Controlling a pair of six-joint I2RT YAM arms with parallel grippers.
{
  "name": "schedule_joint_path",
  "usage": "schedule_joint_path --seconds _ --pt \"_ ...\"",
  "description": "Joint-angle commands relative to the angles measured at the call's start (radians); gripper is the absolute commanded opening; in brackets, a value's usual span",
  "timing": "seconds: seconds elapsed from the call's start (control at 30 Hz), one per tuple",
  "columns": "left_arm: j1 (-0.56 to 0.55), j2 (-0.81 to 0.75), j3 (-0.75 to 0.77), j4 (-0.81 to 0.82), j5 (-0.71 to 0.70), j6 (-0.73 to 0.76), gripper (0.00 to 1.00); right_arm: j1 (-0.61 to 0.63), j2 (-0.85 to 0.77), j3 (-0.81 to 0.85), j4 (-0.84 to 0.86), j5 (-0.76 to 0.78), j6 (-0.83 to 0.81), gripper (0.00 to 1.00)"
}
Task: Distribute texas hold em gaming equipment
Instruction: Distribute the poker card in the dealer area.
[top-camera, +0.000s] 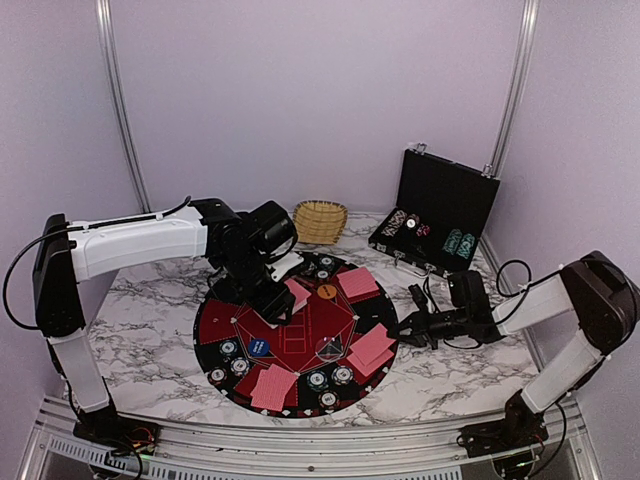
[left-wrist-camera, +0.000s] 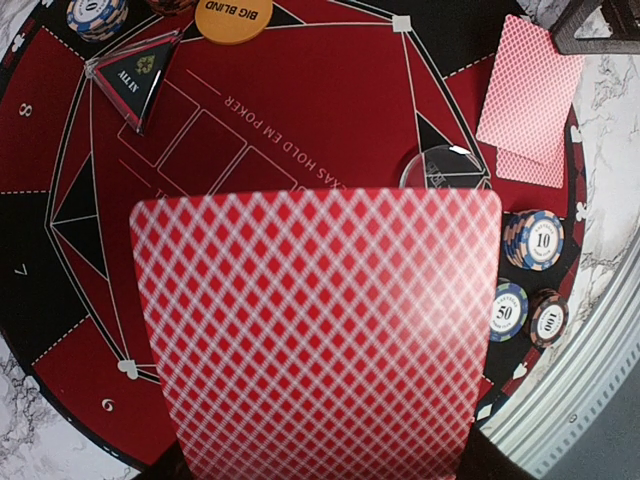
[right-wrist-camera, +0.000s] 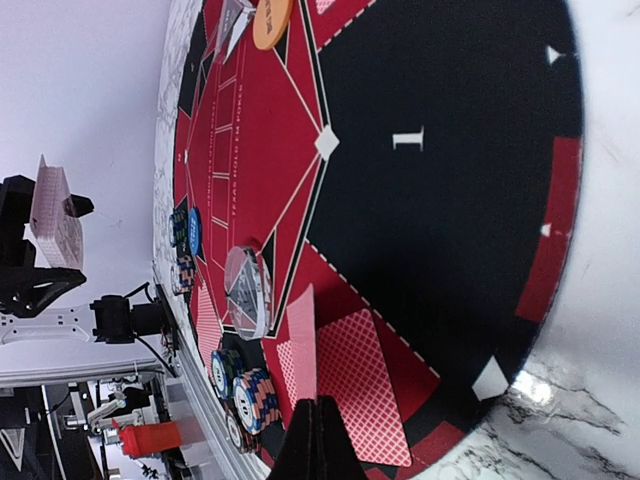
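Note:
My left gripper hovers over the middle left of the mat, shut on a deck of red-backed playing cards that fills the lower left wrist view and hides its fingers. My right gripper is at the mat's right edge, shut on the edge of a red-backed card tilted up beside a flat card. More cards lie at the mat's rim. Chip stacks ring the mat. The orange disc and the blue disc lie on the mat.
The round black-and-red mat lies on the marble table. A clear dealer disc and a triangular all-in marker lie on it. A wicker basket and an open black case with chips stand at the back.

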Motion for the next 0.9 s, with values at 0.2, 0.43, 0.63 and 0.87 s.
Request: schedule_joint_path --seconds 0.2,0.43,0.63,0.87 --pt "0.007 -0.018 0.001 -0.004 0.003 0.007 0.49 0.016 0.031 0.008 -0.020 0.024 -0.040 0.07" --pt "0.007 -0.016 0.001 -0.004 0.005 0.007 0.49 0.017 0.011 0.025 -0.125 0.084 -0.076 0.20" --pt "0.007 -0.020 0.003 -0.004 0.006 0.009 0.49 0.031 -0.029 0.076 -0.296 0.202 -0.151 0.34" --pt "0.007 -0.025 0.001 -0.004 0.004 0.009 0.49 0.074 -0.096 0.151 -0.481 0.369 -0.198 0.44"
